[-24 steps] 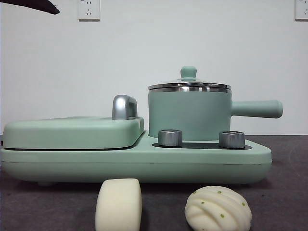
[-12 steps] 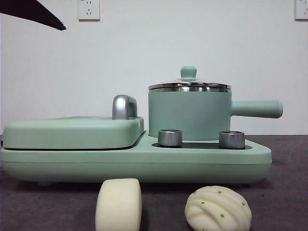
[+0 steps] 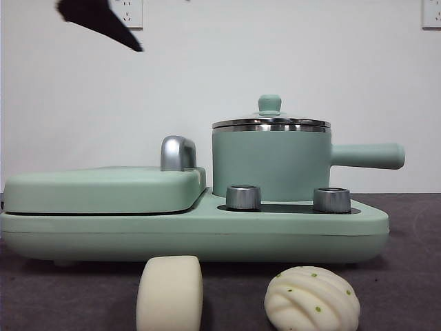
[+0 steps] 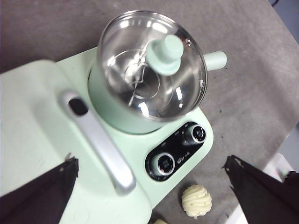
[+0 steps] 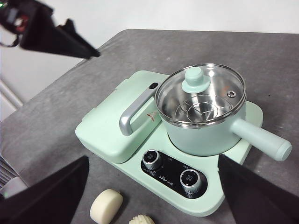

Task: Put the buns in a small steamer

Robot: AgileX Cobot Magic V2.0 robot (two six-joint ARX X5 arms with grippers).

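The small steamer (image 3: 270, 162) stands on the right half of the mint-green cooker with its glass lid on, also seen from above (image 4: 149, 74) (image 5: 201, 112). Both buns lie on the table in front of the cooker: a smooth roll (image 3: 169, 293) (image 5: 106, 205) and a ridged round bun with green specks (image 3: 312, 298) (image 4: 196, 200). My left gripper (image 4: 150, 162) hangs open high above the cooker and shows as a black tip (image 3: 103, 21) at the top left. Above the near side, my right gripper (image 5: 153, 158) is open too. Neither holds anything.
The flat lidded griddle section (image 3: 103, 189) with a steel handle (image 3: 178, 153) fills the cooker's left half. Two steel knobs (image 3: 243, 197) (image 3: 331, 200) sit in front of the steamer. The steamer's side handle (image 3: 367, 156) points right. A white wall stands behind.
The black tip of the left arm has moved right and down from the top left corner. The buns and steamer have not moved.
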